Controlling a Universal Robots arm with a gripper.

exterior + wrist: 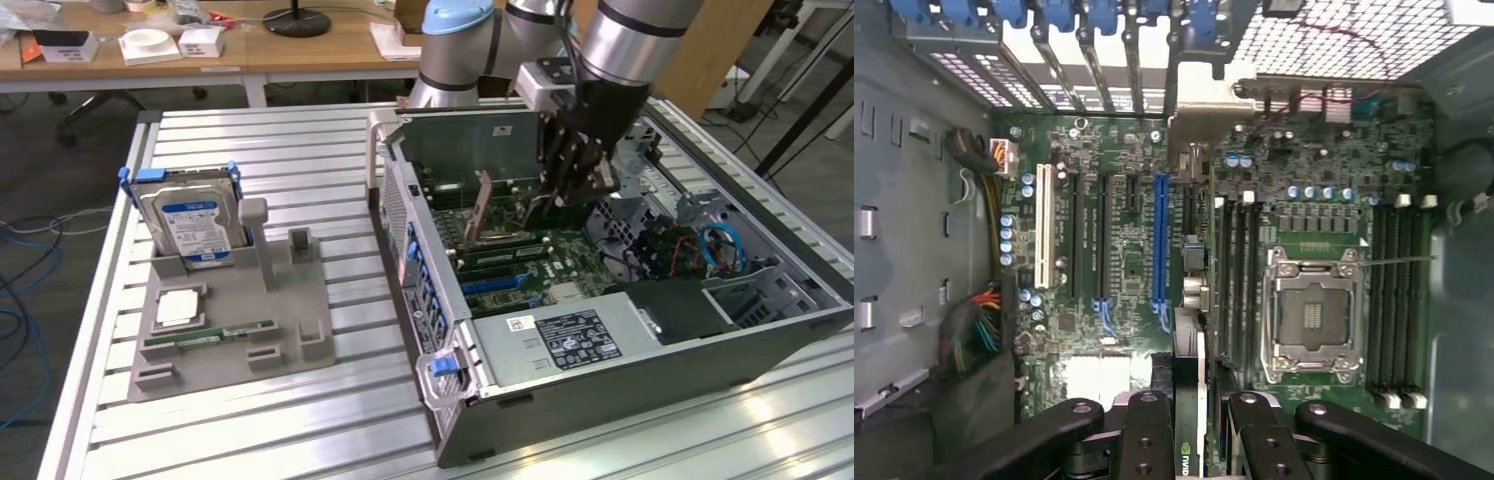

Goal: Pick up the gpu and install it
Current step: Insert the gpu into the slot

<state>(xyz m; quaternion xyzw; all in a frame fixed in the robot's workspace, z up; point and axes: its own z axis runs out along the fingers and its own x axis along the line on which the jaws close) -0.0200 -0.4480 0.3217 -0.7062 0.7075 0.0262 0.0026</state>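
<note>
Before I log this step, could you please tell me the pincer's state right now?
Pincer: closed, holding the gpu inside the computer case.

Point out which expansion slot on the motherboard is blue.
The long slot right beside the held gpu; the neighbouring slots are white or black.

Noted arm [625, 40] sloping steeply down from the upper edge of the exterior view. Noted tool [577, 192] hanging below the wrist [550, 82], pointed straight down. Confirmed in the wrist view: black fingers [1149, 430] drawn in close and parallel, clamped on both faces of the gpu [1195, 440], gripped edge-on.
</note>
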